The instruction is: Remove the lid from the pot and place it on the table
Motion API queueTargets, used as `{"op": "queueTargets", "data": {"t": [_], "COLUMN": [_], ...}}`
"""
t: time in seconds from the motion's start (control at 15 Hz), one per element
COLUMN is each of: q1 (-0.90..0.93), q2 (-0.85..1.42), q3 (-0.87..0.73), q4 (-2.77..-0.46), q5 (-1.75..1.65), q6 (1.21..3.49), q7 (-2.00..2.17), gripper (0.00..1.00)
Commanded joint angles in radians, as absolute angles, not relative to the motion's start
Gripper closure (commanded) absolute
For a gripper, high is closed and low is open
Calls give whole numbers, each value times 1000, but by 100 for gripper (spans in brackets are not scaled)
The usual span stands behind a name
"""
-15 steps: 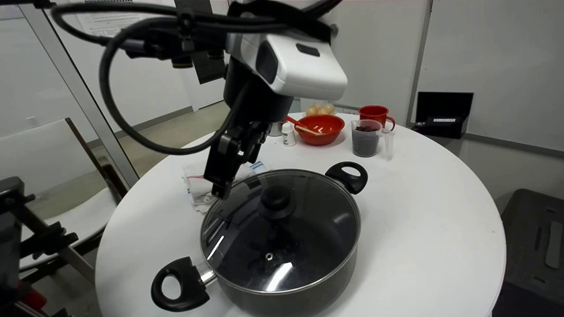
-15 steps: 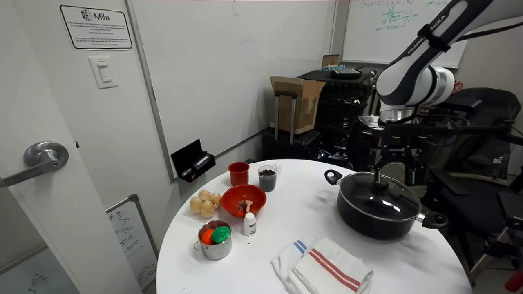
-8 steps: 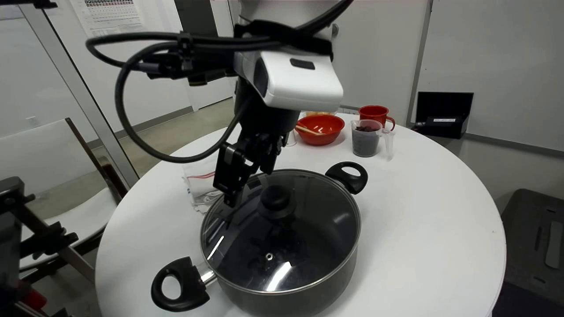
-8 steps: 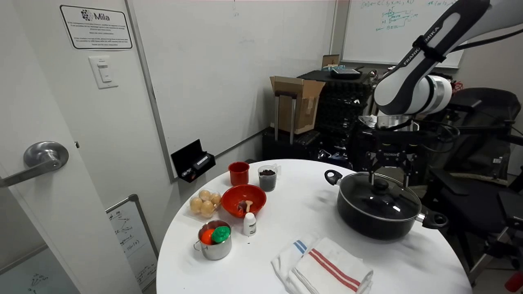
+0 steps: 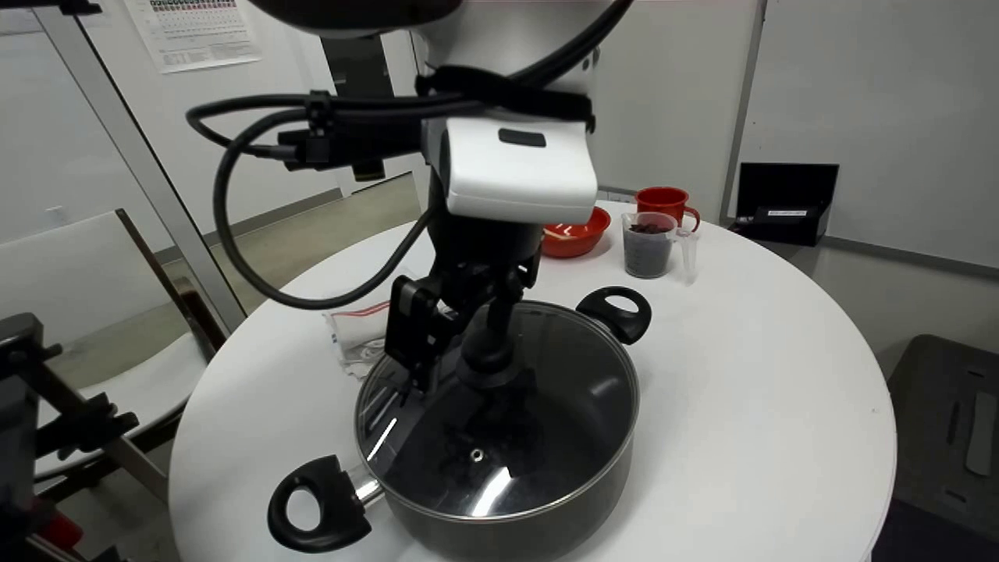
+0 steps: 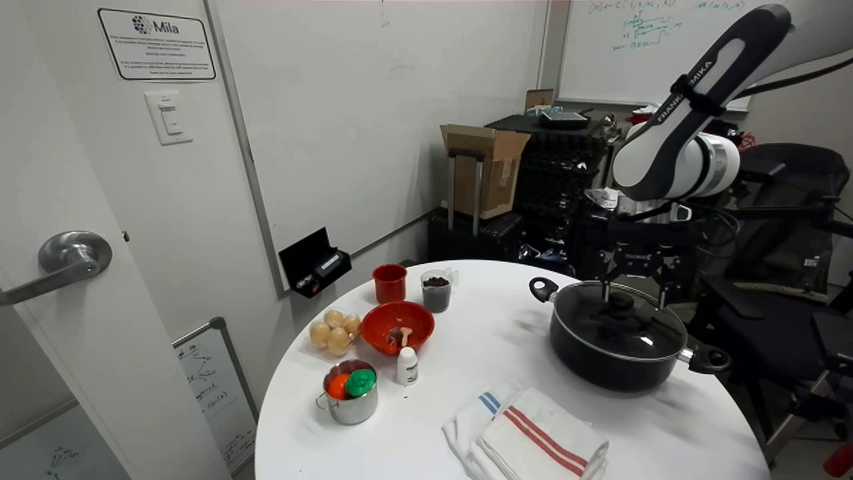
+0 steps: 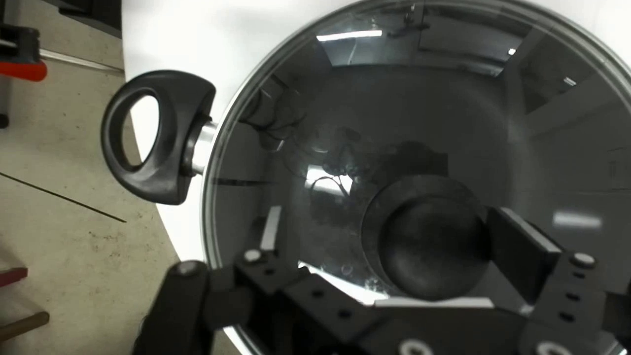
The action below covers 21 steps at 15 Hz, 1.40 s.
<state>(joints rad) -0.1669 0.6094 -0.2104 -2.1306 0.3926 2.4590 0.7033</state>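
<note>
Glass lid (image 7: 404,128) on, we're likely aligning: pincer (image 7: 393,241) spread, knob (image 7: 434,249) at its wrist-view three o'clock; next should be centring, then pinching.

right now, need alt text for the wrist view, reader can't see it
The open claw frames the black knob of a clear glass lid covering a pot, the knob nearer the finger at picture right. At left, the pot's loop handle overlaps the edge of a white table, floor beyond.

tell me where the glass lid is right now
In an exterior view, the glass lid sits on the black pot, right side of the white table, beneath the end effector.
</note>
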Motion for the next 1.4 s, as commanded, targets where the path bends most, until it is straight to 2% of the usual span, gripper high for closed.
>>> {"op": "queueTargets", "data": {"t": [0.0, 0.13, 0.2, 0.27, 0.67, 0.73, 1.33], "q1": [-146, -147, -146, -145, -139, -139, -93], "q2": [603, 602, 602, 603, 596, 594, 476], "q3": [-224, -221, -221, -221, -221, -221, -229], "q4": [-2151, -2153, -2153, -2153, -2156, -2158, -2286], "q5": [396, 394, 393, 391, 389, 389, 368], "q6": [2507, 2513, 2515, 2517, 2541, 2542, 2656], "q7": [756, 765, 768, 773, 794, 794, 787], "gripper": [0, 1, 26, 26, 71, 75, 75]}}
